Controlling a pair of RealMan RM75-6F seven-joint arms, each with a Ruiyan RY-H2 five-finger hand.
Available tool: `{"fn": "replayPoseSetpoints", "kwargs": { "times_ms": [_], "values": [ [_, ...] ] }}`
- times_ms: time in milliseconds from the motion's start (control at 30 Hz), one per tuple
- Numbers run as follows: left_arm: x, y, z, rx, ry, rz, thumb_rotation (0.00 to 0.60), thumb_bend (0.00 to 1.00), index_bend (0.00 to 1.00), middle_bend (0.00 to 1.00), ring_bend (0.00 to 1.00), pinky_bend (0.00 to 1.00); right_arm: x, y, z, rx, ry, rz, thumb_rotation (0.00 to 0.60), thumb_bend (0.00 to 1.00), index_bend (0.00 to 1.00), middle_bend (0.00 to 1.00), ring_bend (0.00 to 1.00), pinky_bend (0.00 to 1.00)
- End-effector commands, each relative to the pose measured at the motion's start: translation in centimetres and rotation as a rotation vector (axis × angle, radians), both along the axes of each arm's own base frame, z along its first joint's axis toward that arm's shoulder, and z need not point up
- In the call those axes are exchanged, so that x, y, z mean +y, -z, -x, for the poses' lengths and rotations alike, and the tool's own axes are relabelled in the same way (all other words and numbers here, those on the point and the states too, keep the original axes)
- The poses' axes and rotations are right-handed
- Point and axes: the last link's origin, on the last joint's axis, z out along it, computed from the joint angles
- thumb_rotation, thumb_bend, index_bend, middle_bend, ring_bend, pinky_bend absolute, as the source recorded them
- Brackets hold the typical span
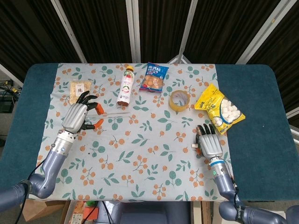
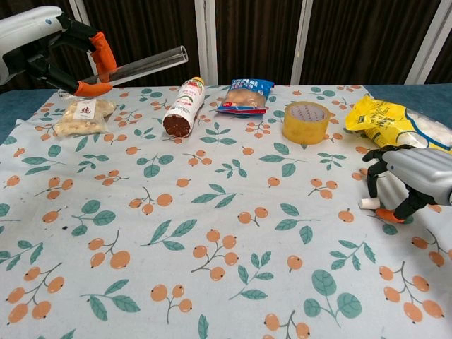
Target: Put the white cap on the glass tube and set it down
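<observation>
Left hand (image 2: 42, 39): raised above the counter's left rear; orange-tipped fingers (image 2: 104, 49) pinch one end of the glass tube; grey shell cut off by the chest view's left edge.
Glass tube (image 2: 145, 66): clear, straight cylinder, held near level, open end toward the bottle; in the head view only a faint line beside the fingers.
Snack pouch (image 2: 80, 115): clear crinkled bag of pale pieces with a white label, lying flat under the raised hand.
Counter (image 1: 261, 112): dark teal top; middle covered by a pale cloth (image 2: 212, 233) printed with orange berries and green leaves.
Bottle (image 2: 183, 107): lying on its side, white and red label, brown base toward the chest camera.
Blue packet (image 2: 245, 96): glossy, flat, at the rear centre.
Tape roll (image 2: 307, 121): yellowish ring, lying flat.
White cap (image 2: 369, 203): small, short cylinder on the cloth at the right front, just beside the right hand's fingertips; contact cannot be told.
Right hand (image 2: 417, 175): low over the cloth, dark fingers (image 2: 375, 171) curled down and apart, holding nothing; one orange tip rests at the cloth; wrist cut off at the frame edge.
Yellow bag (image 2: 387, 119): shiny yellow film with a clear window of white lumps; right end out of frame in the chest view.
</observation>
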Motion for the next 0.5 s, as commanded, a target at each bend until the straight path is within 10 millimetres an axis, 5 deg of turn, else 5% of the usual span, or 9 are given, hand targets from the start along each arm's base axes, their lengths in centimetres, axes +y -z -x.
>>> {"fn": "replayPoseSetpoints", "kwargs": {
  "times_ms": [33,500],
  "values": [
    [0.0,-0.02,0.01,-0.001,-0.001,-0.001,0.6,0.84,0.7,0.69,0.19,0.0,-0.03,0.07,-0.11,0.001,-0.005,0.0,0.6,0.35,0.54,0.14,0.0,0.0],
    [-0.03,-0.14,0.01,-0.004,-0.002,-0.002,0.6,0.84,0.7,0.69,0.19,0.0,0.04,0.18,-0.26,0.002,-0.009,0.001,0.6,0.41,0.65,0.18,0.01,0.0]
  ]
}}
